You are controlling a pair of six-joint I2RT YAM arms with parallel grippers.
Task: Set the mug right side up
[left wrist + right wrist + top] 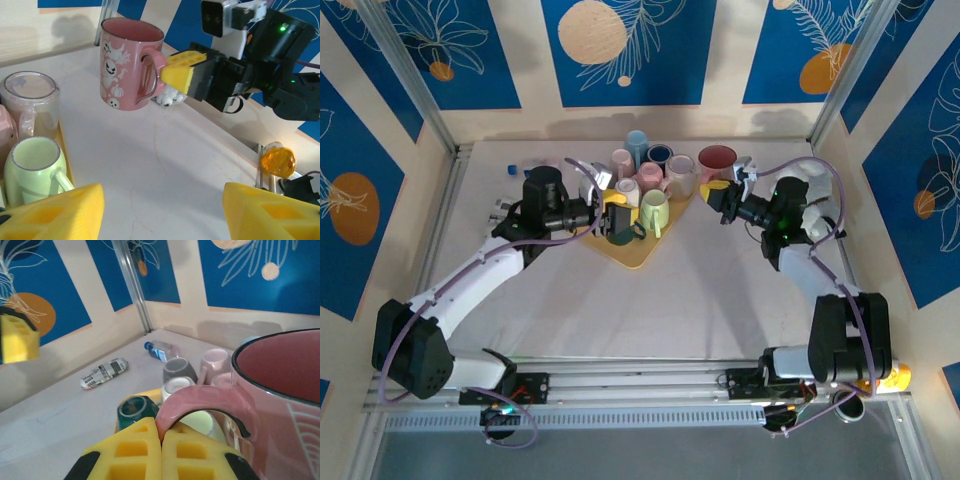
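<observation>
Tray (638, 257) crowded with mugs (654, 211) beside left gripper (162, 202), released, pink mug (125, 65) upright, ghost-printed, right gripper (161, 440) clenched on its handle (200, 401)

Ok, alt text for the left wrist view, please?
The right hand pinches the handle of an upright pink mug printed with ghosts and pumpkins, over a white table. A pale green mug stands upside down at left; the left hand's yellow fingers sit apart along the bottom edge.

Bright, even light from above. Soft shadows on wall beyond right gripper (161, 440). Blur on pink mug (280, 390) at its fingertips, close to lens.
</observation>
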